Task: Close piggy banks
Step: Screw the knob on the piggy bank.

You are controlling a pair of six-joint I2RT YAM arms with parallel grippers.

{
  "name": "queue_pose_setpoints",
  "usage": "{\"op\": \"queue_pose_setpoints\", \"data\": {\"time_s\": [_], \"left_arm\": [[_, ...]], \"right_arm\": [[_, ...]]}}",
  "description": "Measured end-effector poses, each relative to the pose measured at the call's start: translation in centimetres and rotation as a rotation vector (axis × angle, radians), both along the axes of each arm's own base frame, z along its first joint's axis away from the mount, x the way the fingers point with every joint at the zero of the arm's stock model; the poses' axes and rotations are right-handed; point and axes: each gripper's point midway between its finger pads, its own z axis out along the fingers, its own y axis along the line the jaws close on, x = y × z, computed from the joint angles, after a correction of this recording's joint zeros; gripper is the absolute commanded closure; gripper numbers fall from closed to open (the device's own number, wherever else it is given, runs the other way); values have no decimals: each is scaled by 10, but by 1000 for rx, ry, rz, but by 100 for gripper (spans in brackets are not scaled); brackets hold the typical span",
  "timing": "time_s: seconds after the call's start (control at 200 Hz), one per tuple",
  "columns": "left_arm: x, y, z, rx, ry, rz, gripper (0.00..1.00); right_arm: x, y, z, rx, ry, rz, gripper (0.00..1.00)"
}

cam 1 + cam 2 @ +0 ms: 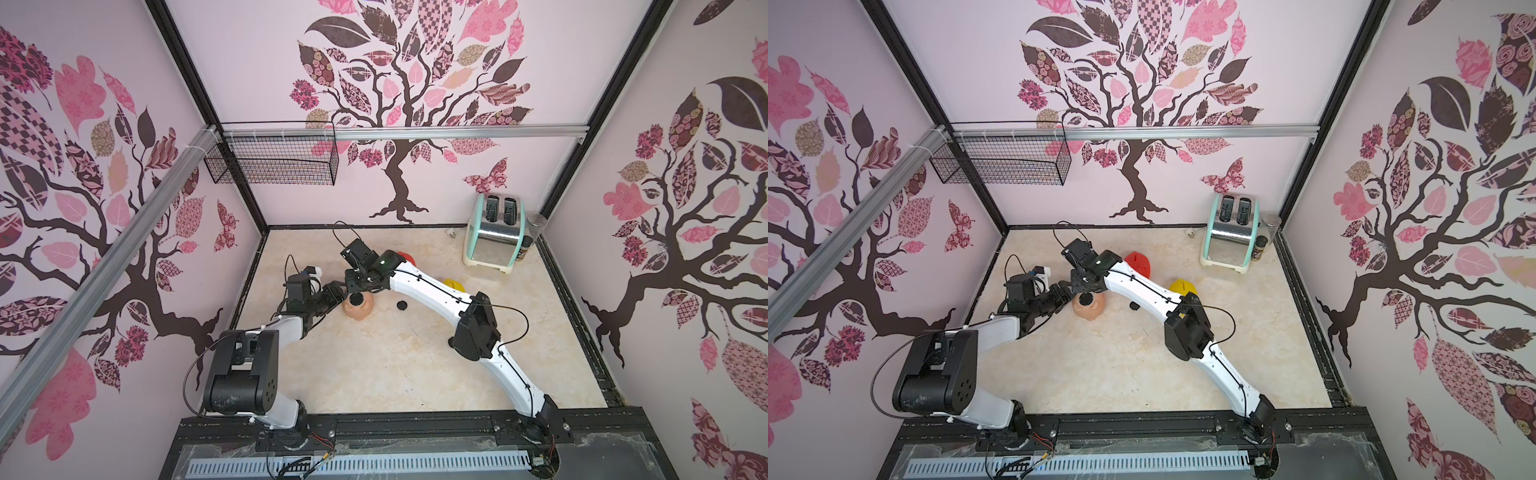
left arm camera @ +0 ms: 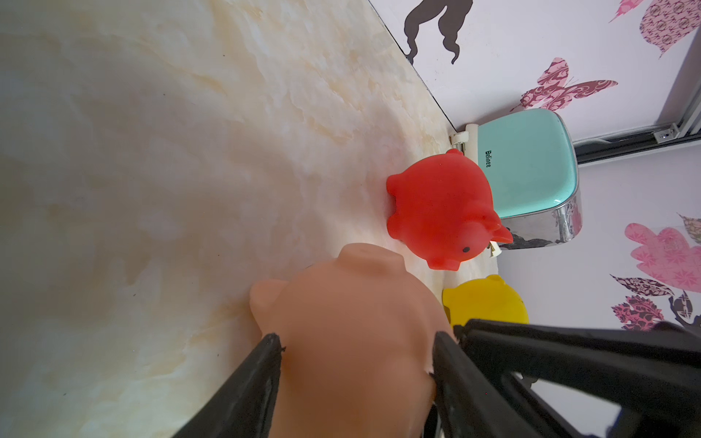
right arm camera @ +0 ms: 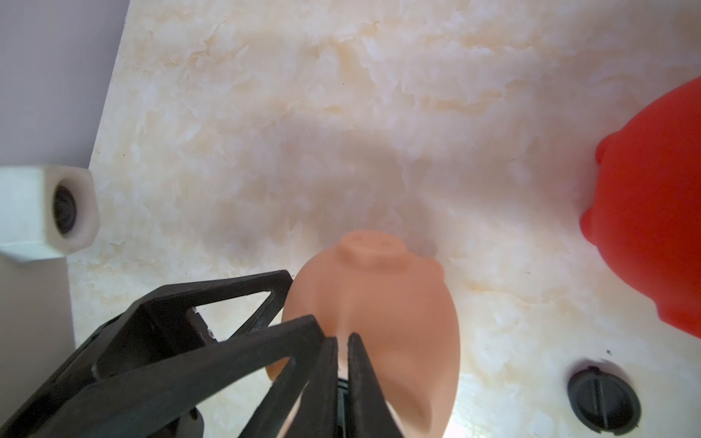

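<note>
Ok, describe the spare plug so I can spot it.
From the mint toaster in the far right corner, come forward and left to the peach pig clamped in the left gripper. To that pig's right a black disc lies flat on the table, loose, unlike the plug on the pig.

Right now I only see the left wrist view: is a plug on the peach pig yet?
Observer: Yes. A black plug sits at the upturned belly of the peach pig. I can't tell whether it is seated.
Operator: Other arm?
Observer: The right gripper is right at that plug, jaws a sliver apart.
Operator: Spare plugs?
Observer: One loose plug lies on the table beside the pig.
</note>
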Motion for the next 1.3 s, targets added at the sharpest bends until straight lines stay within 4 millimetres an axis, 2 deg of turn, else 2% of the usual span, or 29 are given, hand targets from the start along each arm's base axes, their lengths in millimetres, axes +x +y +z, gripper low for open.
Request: {"op": "queue_pose_setpoints", "data": {"time_s": [0.12,0.31,0.445,0.585,0.77,0.92,0.985,1.06,1.15,1.301], "left_arm": [[-2,0,-2,0,15,0,34],[-14,-2,-1,3,58,-5,30],[-22,0,15,4,57,9,27],[-26,3,47,6,7,33,26],[-37,7,99,23,-77,56,26],[-57,13,143,64,-145,71,26],[-68,16,158,90,-175,74,26],[-82,19,167,120,-195,73,25],[-100,22,168,153,-191,69,25],[-127,28,164,206,-175,67,23]], "right_arm": [[-3,-7,25,14,-30,-2,69],[-6,-20,99,86,-136,-3,54],[-14,-35,136,112,-197,-5,48],[-25,-57,152,103,-227,-9,44],[-50,-96,157,76,-271,3,36],[-76,-136,168,92,-345,13,23],[-88,-152,177,116,-389,21,13],[-101,-171,189,144,-454,38,1],[-118,-194,200,183,-528,43,0],[-139,-224,205,222,-621,46,0]]}}
